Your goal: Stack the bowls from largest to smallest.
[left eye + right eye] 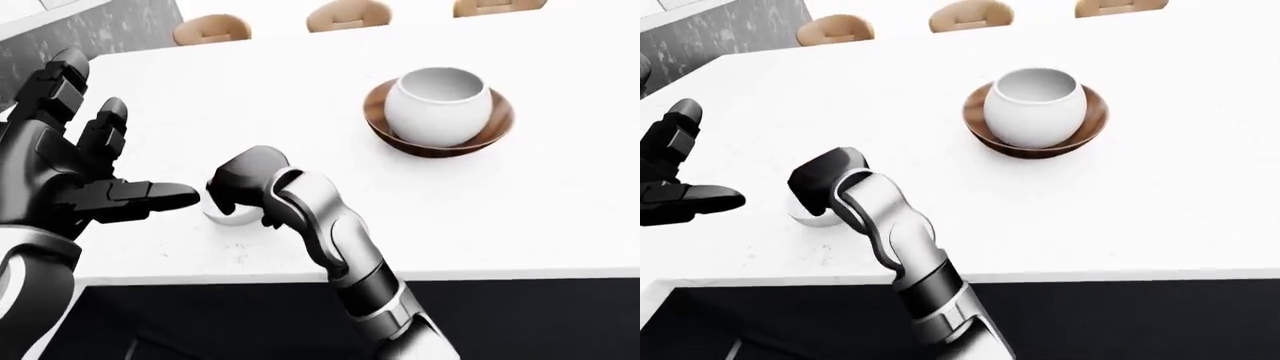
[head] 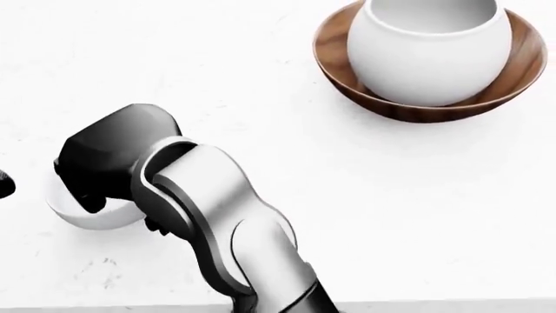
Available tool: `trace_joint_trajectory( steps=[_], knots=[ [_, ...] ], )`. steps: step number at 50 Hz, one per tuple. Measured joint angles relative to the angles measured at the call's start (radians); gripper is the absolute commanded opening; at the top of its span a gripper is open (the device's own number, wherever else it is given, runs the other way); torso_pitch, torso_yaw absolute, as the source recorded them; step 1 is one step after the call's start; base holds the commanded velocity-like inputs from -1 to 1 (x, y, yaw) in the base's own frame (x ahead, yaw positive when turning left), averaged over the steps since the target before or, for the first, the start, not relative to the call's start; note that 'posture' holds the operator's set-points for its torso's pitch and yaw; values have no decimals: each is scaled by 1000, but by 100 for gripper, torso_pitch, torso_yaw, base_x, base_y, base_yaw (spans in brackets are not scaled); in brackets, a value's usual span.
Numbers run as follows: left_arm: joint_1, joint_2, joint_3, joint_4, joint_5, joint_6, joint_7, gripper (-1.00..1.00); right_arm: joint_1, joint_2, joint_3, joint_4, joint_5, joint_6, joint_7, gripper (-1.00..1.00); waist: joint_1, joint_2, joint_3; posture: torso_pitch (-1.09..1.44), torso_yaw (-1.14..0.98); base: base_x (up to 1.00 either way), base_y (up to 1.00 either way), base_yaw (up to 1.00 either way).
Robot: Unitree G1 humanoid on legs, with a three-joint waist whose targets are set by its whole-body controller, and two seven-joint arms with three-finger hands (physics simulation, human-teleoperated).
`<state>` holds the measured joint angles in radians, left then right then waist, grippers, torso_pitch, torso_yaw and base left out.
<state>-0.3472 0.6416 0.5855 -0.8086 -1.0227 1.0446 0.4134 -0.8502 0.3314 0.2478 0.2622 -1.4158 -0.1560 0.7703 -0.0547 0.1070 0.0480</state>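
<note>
Right hand [image 2: 109,166] over small white bowl [image 2: 91,218]; left hand [image 1: 70,165] spread beside.

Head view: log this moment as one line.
stack: round white bowl in wooden bowl | right hand over small white bowl, grip unclear | left hand open, beside | small bowl on table

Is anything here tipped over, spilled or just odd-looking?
Nothing stands out. The round white bowl sits upright in the brown wooden bowl, and the low white bowl rests flat on the white table under the right hand.
</note>
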Motion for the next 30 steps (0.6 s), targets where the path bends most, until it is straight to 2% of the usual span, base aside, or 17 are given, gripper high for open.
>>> trace_joint_trajectory(
  steps=[3, 5, 7, 9, 14, 18, 26, 30],
  knots=[
    [2, -4, 3, 0, 10, 0, -10, 100, -18, -4, -2, 51, 3, 2, -51, -23, 2, 1, -3, 0, 0, 0, 0, 0],
    [2, -6, 6, 1, 15, 1, -15, 100, -22, -6, 1, 73, 1, 1, -82, -40, 3, 2, -5, 0, 0, 0, 0, 0],
    [6, -10, 5, 1, 23, -2, -23, 100, -26, -7, -2, 87, -2, 4, -115, -80, 5, 4, -6, 0, 0, 0, 0, 0],
    [8, -14, 4, 2, 31, -4, -31, 100, -31, -8, -8, 77, -9, 11, -146, -100, 10, 5, -7, 0, 0, 0, 0, 0],
    [-1, -15, 7, -3, 34, 3, -34, 100, -34, -22, -13, 45, 1, 9, -110, -100, 18, 0, -1, 0, 0, 0, 0, 0],
    [-7, -10, 8, -3, 28, 10, -28, 100, -52, -47, -29, -15, 36, 15, -11, -100, 21, -8, 9, 0, 0, 0, 0, 0],
    [-25, 6, 2, -2, -5, 26, 7, 100, -163, -150, -103, -134, 117, 79, 175, -100, 19, -26, 21, 0, 0, 0, 0, 0],
    [-28, -5, -30, -5, 8, 20, 10, 100, -267, -230, -152, -188, 187, 126, 236, -100, 21, -31, 21, 0, 0, 0, 0, 0]
  ],
)
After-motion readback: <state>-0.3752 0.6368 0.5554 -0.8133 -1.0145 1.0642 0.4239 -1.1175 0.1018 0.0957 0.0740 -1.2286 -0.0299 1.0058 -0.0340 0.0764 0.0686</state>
